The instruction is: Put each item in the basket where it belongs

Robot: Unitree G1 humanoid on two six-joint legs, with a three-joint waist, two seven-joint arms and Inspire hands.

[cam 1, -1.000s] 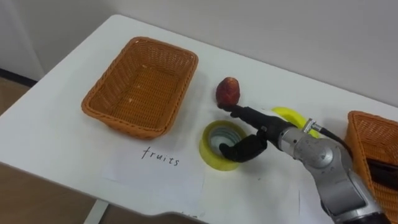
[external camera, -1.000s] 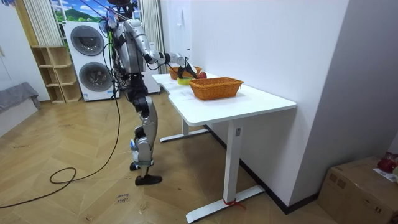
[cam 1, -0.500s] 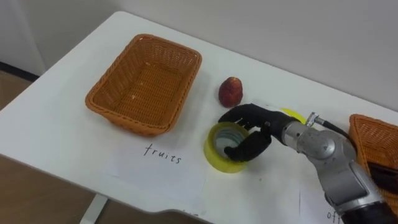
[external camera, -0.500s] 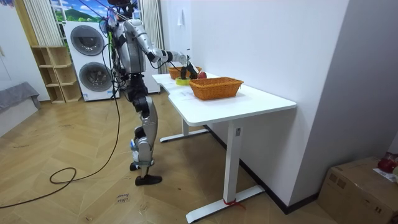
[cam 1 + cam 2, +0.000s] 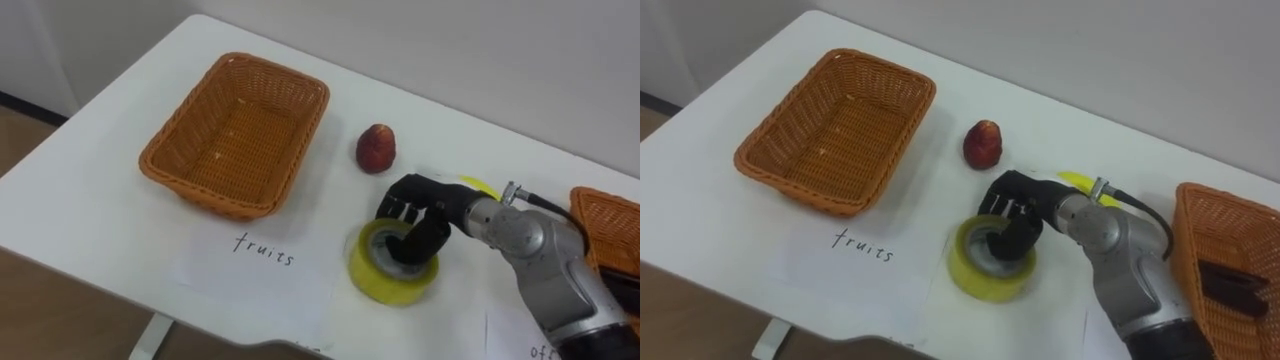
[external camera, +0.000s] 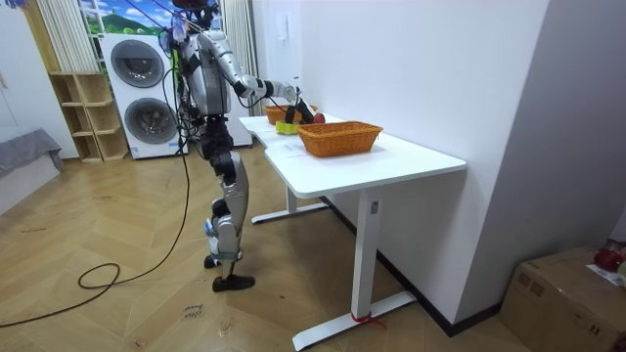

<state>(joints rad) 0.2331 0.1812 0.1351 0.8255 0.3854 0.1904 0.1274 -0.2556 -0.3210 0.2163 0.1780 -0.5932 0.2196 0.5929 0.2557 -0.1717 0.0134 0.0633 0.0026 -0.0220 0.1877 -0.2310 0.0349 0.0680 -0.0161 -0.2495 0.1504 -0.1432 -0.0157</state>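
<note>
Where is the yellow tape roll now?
The yellow tape roll lies on the table in the left eye view, right of the fruits label and nearer than the red fruit, its far rim gripped by the right hand.

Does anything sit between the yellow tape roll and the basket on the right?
Nothing visible does. The right hand grips the tape roll, and only tabletop lies between it and the right basket. A yellow item lies farther back, behind the arm, off that line.
</note>
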